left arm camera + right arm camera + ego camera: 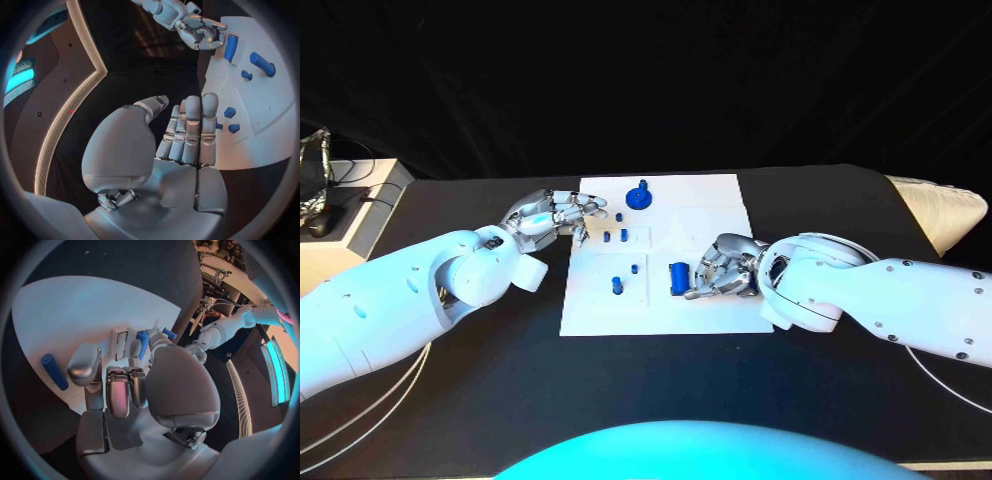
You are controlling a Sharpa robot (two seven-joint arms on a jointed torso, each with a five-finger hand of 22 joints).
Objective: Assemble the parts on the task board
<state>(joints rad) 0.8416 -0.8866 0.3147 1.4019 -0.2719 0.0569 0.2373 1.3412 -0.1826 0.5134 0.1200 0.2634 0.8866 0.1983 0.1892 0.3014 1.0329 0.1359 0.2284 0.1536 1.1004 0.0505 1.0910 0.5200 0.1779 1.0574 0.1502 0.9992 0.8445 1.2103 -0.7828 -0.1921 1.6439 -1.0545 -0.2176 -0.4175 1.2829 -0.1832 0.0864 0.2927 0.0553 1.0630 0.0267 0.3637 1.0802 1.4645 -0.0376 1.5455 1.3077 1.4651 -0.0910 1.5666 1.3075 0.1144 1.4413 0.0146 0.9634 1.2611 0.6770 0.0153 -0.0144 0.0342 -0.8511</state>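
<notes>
Task board (653, 300) lies mid black bench (473, 400), long axis running away from the robot.

Right hand (718, 268) sits over the board's right-centre area, fingers curled down next to a blue bar-shaped part (678, 277). That bar's long axis runs near-to-far along the board, tilted slightly. Head view has fingertips touching or almost touching it; can't tell if it's actually gripped. Right wrist view: the hand (125, 385) has fingers bent toward the board, blue pieces just past the fingertips.

Left hand (557, 215) at the board's left edge, far half, fingers curled loosely, nothing seen in them. Left wrist view: its fingers (190, 130) lie side by side, fairly straight, thumb apart, no part between them.

Other parts: round blue piece with a stem (640, 197) near the far edge, stem pointing away; two short pegs (617, 236) upright just beside the left fingertips; small peg (635, 268) mid-board; another peg (617, 287) nearer the robot.
</notes>
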